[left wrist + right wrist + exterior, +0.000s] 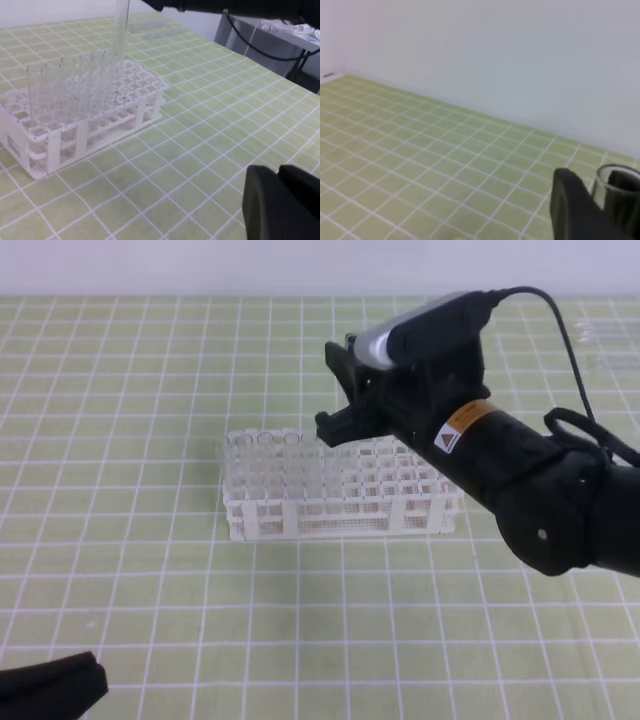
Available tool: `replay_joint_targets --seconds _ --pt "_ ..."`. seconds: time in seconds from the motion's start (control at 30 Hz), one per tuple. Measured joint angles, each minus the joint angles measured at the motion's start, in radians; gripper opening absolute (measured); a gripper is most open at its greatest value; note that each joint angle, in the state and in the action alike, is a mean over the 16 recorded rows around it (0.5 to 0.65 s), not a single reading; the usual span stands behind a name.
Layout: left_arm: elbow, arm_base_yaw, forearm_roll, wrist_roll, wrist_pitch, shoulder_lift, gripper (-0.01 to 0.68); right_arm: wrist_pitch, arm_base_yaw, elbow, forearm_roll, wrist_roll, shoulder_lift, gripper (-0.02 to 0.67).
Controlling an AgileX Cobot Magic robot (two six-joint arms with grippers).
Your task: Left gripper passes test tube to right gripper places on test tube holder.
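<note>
The right gripper (338, 405) is held over the near row of the rack (340, 490), its fingers clenched on the tube (121, 30). In the right wrist view the tube's open rim (619, 175) is seen between the dark fingers (570, 210), so the grasp is near the top of the tube. In the left wrist view the tube hangs upright below the gripper, its long axis vertical, and its lower part passes down among the other tubes (65, 90) standing along the near edge of the rack. Whether its rounded end has already entered a hole, or only hangs just above one, cannot be told, because clear glass overlaps clear glass there.

The coming move is judged to turn on that one relation: the tube straight below the right gripper, in line with a free hole beside the row already filled. A straight descent is called for, then a release; a tilt could knock a neighbouring tube.

The left gripper (280, 200) is seen shut and empty near the front left corner of the mat (150, 620), well apart from the rack. The right arm is much the nearer, and the handover is judged done.
</note>
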Motion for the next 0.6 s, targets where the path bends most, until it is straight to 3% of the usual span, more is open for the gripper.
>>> replay_joint_targets --seconds 0.17,0.6 --pt "0.000 0.000 0.000 0.000 0.000 0.000 0.026 -0.015 0.000 0.001 -0.079 0.050 0.025 0.097" --pt "0.000 0.000 0.001 0.000 -0.001 0.001 0.026 -0.024 -0.008 0.001 -0.084 0.049 0.067 0.097"
